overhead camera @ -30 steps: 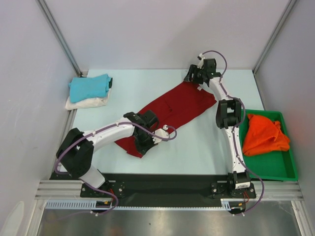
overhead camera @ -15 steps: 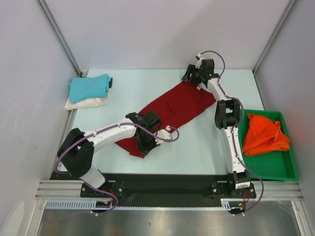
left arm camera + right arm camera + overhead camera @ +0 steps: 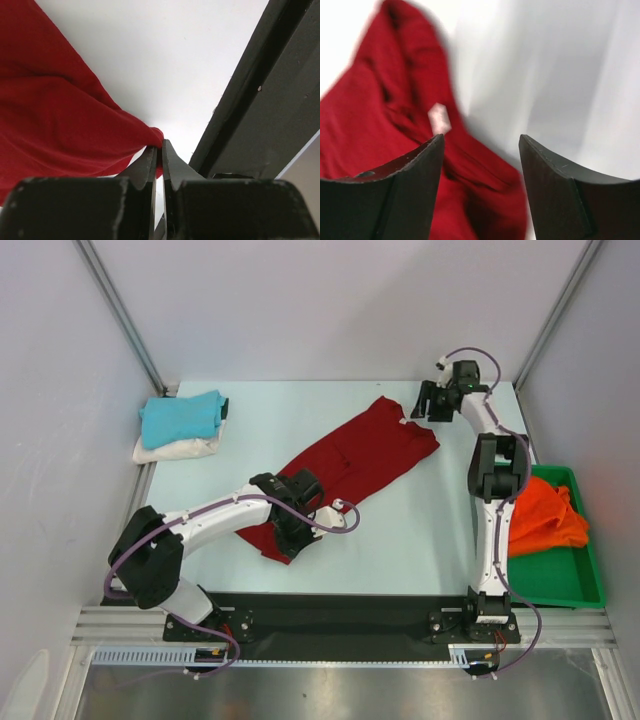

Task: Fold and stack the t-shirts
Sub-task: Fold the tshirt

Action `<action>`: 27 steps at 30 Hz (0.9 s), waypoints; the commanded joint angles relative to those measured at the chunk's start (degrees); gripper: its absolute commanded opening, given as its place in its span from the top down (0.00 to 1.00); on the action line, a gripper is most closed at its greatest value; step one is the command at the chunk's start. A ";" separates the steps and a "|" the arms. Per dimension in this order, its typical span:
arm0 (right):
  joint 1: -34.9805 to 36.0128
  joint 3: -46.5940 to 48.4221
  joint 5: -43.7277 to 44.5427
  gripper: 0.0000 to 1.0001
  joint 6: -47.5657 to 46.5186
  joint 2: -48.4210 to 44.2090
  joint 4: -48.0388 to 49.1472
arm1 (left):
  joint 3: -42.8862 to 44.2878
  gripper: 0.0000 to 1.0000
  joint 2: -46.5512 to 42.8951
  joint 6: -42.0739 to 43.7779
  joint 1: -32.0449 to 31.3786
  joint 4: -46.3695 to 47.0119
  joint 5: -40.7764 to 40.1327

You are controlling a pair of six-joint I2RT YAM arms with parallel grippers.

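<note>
green tray (image 3: 558, 578), 1 crumpled orange t-shirt (image 3: 548, 520) inside

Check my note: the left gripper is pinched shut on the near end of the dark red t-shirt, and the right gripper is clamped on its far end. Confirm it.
The right gripper is not clamped: the right wrist view shows its jaws open above the far end of the dark red t-shirt, holding nothing. The left gripper is pinched shut on the near end.

Pale table (image 3: 420, 530) — white walls (image 3: 330, 300)
</note>
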 commanded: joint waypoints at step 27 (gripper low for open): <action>-0.96 -0.32 9.64 1.00 -7.63 0.17 -4.90 | 3.53 0.92 -0.30 -0.20 -0.52 0.63 -0.04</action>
